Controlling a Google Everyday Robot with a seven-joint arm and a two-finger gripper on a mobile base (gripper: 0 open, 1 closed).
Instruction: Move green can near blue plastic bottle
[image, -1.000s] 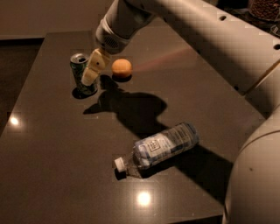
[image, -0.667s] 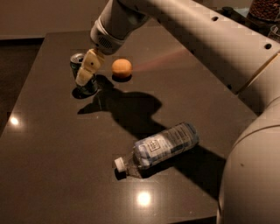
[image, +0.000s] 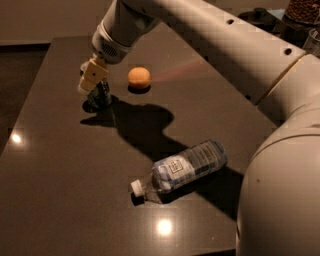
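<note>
The green can stands upright at the far left of the dark table; only its lower body shows. My gripper is down over the can's top and hides it. The blue plastic bottle lies on its side at the near middle, with its white cap pointing near-left. The bottle is well apart from the can, to the near right of it. My arm reaches in from the right, across the back of the table.
A round orange fruit sits just right of the can and gripper. Dark jars stand off the table's far right corner. The table's left edge is close to the can. My white arm body fills the near right.
My gripper has moved left from beside the can to over its top. The can, the fruit and the bottle have stayed in place.
</note>
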